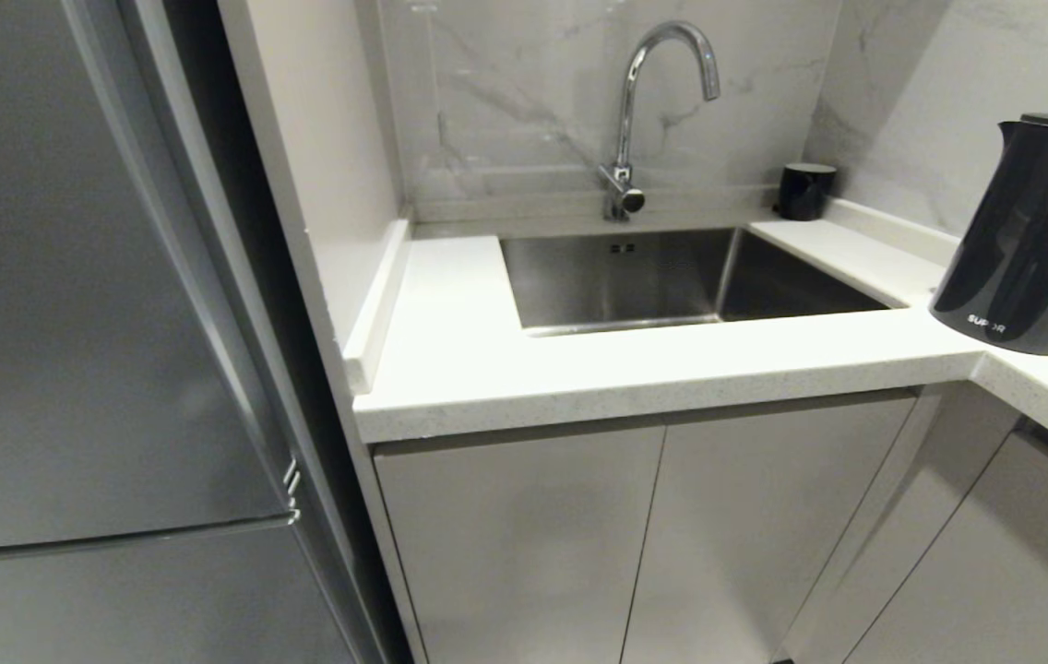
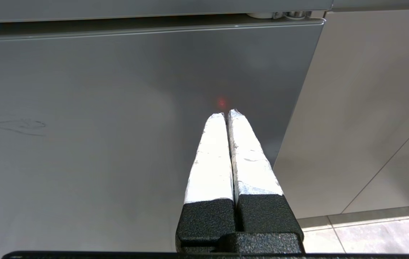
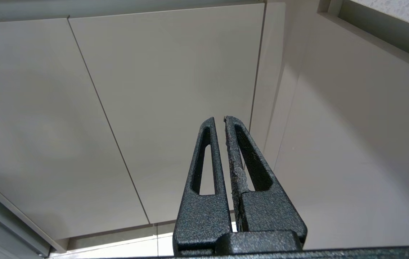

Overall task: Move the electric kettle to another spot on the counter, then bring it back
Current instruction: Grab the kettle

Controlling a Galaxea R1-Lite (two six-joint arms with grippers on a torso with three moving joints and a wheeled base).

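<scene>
Both pincers closed low; electric kettle (image 1: 1031, 240) near counter (image 1: 579, 369) corner edge.

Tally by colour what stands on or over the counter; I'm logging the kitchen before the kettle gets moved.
Black: 2, electric kettle and small cup
Chrome: 1, faucet
Total: 3 on the white counter

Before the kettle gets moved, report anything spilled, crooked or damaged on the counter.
Nothing stands out. The kettle stands upright on the counter right of the sink, the cup is upright in the back corner, and no spill shows.
</scene>
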